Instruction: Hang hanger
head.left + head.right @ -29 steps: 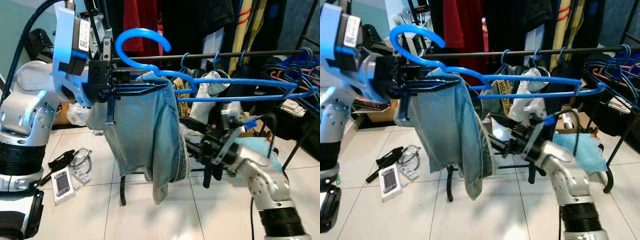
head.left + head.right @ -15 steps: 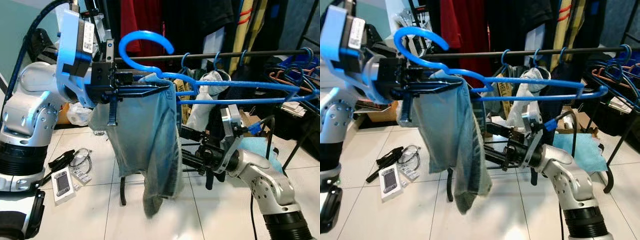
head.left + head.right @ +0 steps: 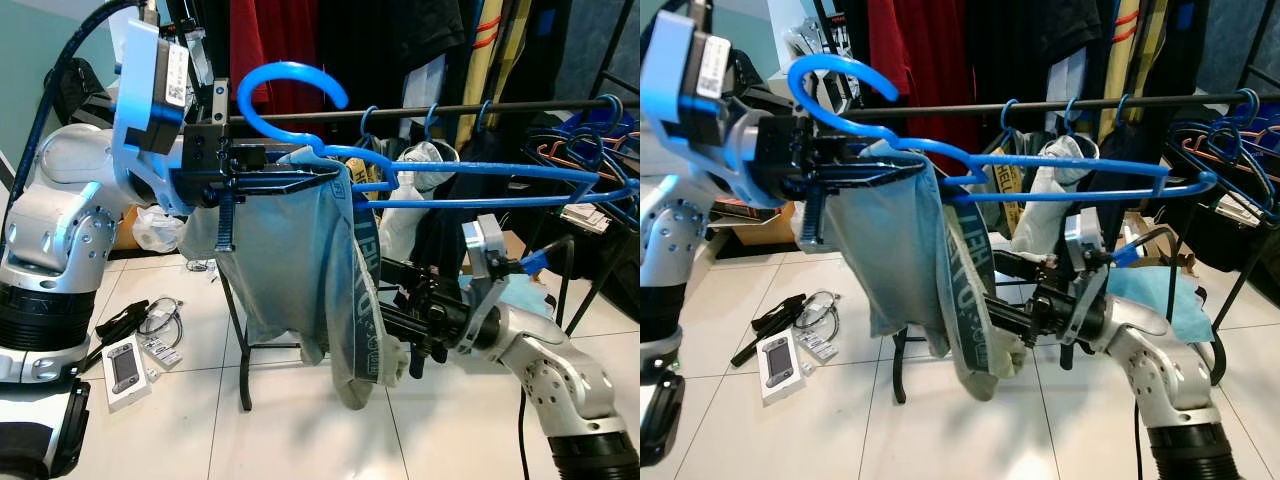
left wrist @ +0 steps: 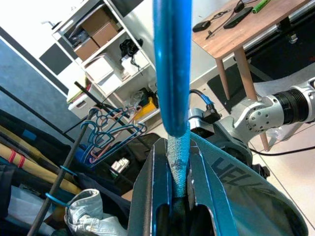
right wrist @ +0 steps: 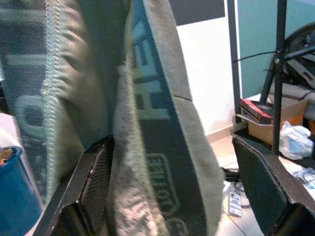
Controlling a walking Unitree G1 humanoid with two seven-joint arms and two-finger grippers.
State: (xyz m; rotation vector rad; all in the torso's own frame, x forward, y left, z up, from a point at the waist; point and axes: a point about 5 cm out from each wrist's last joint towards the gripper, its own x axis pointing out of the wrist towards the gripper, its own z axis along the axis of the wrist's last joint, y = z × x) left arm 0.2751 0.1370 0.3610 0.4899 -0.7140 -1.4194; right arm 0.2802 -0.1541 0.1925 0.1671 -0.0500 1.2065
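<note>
Clothes rail [image 3: 480,104]: far, spans scene, dark garments and spare blue hangers hung on it.
Garment [image 3: 300,270]: pale blue-grey, draped over blue hanger [image 3: 470,180], lettered waistband hanging low centre.
Blue hanger: left-centre, just near rail, hook raised above it.
Left gripper [image 3: 305,178]: clamped on hanger neck and cloth.
Right gripper [image 3: 385,320]: low centre, fingers spread wide around waistband.

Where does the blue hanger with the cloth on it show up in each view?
Left eye view: blue hanger top centre, left pincer clamping its neck.
Right eye view: upper left.
Left wrist view: vertical blue bar rising between the fingers.
Right wrist view: not identifiable.
Shared landmark: the draped light-blue cloth, which the open right pincer reaches.
</note>
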